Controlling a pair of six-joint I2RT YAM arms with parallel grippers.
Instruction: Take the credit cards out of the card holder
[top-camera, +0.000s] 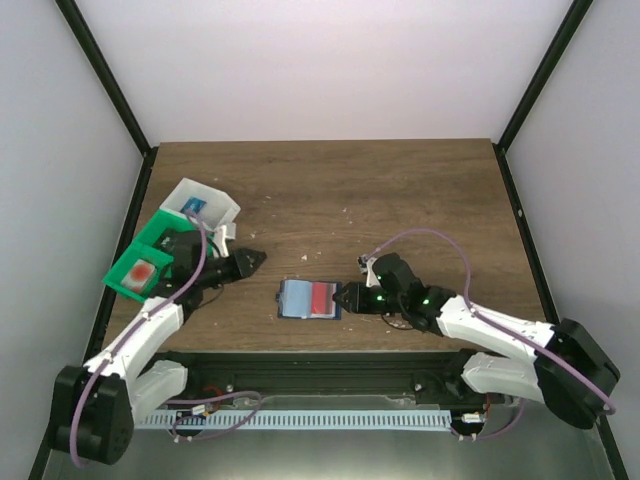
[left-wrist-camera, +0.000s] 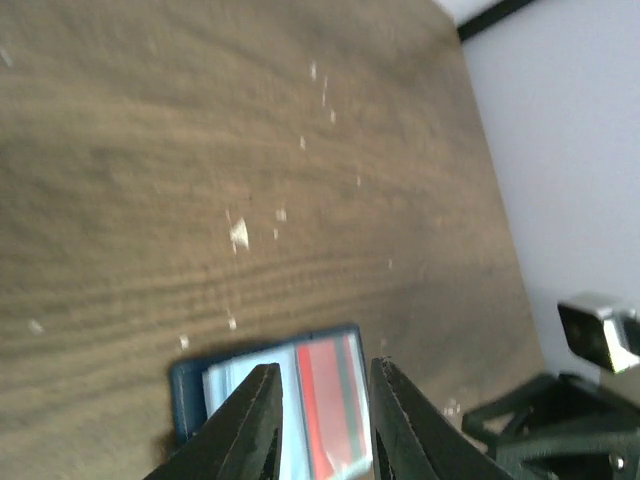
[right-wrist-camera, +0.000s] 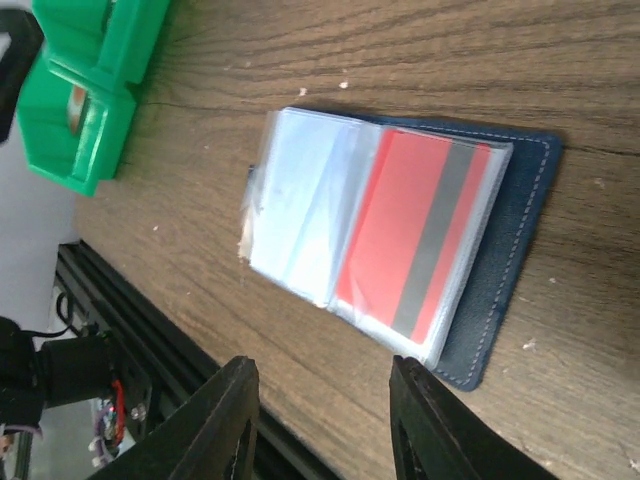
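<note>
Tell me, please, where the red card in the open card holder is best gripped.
Probably by its grey-striped outer edge, away from the fold, with the right pincer coming low from the right. The red card lies flat in a clear sleeve, and that edge sits raised above the card holder's dark cover.

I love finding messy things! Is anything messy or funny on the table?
Yes: little pale specks are sprinkled over the wooden table beyond the open card holder, whose clear sleeves sit slightly crooked.
</note>
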